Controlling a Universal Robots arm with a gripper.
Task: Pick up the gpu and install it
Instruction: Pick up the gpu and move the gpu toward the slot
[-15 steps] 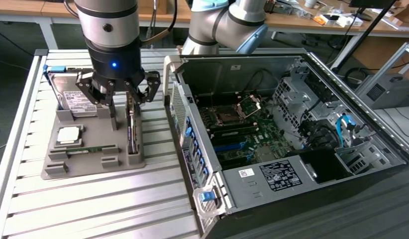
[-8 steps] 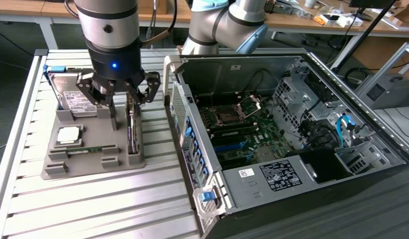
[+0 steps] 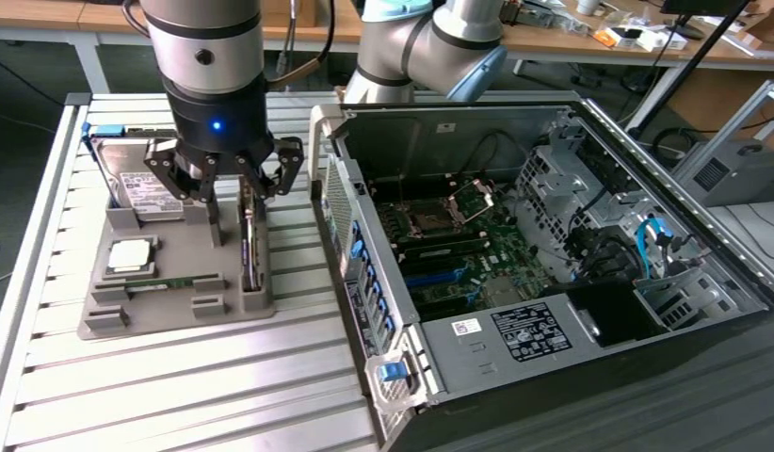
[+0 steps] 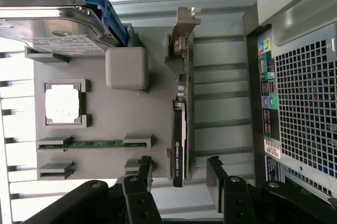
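Gripper [image 4: 179, 174] hung open over the gray tray [image 4: 113, 124], straddling the gpu [image 4: 179, 129].
We saw the card standing on edge, one end between the spread fingers, clear of both.

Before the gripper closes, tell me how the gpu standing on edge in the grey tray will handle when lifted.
Probably stiff: the gpu is a rigid card with a metal bracket. It may tip if nudged sideways, since it stands on its thin edge in the tray. Its exposed components look fragile.
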